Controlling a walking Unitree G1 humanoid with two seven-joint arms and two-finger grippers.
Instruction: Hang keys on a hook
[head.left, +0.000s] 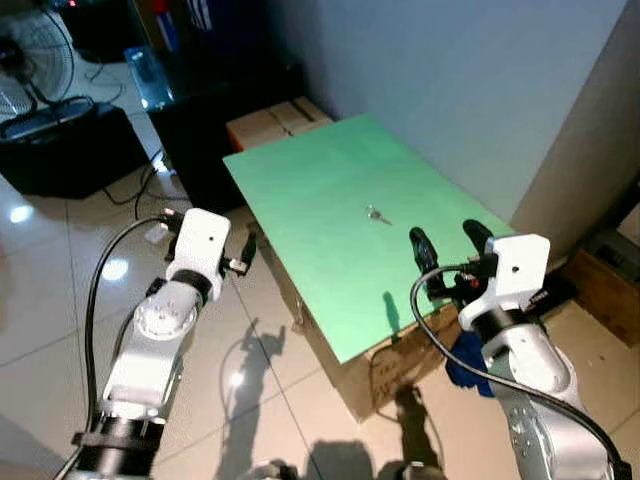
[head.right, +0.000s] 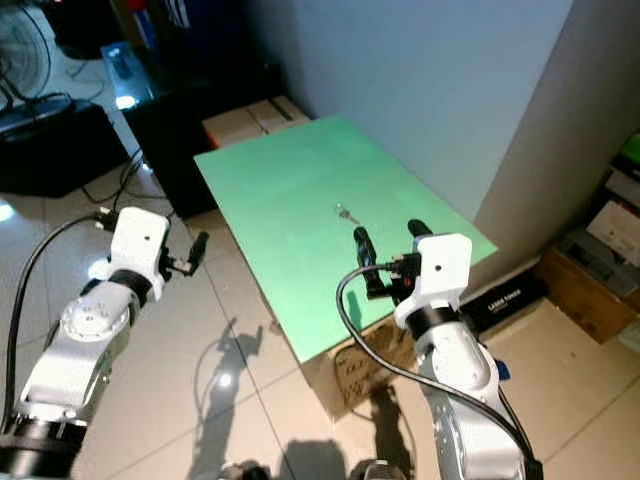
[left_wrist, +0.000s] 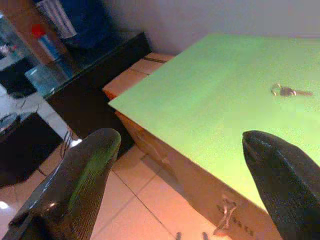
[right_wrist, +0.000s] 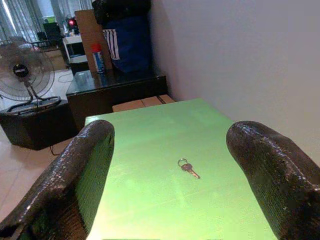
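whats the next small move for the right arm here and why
Probably ease the right gripper forward and down toward the keys. Its fingers are spread, it is already over the near end of the green table, and the keys lie loose ahead of it, untouched. The left gripper hangs beside the table, further off.

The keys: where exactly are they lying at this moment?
The keys lie on the green tabletop, near its middle, just ahead of the open right gripper.
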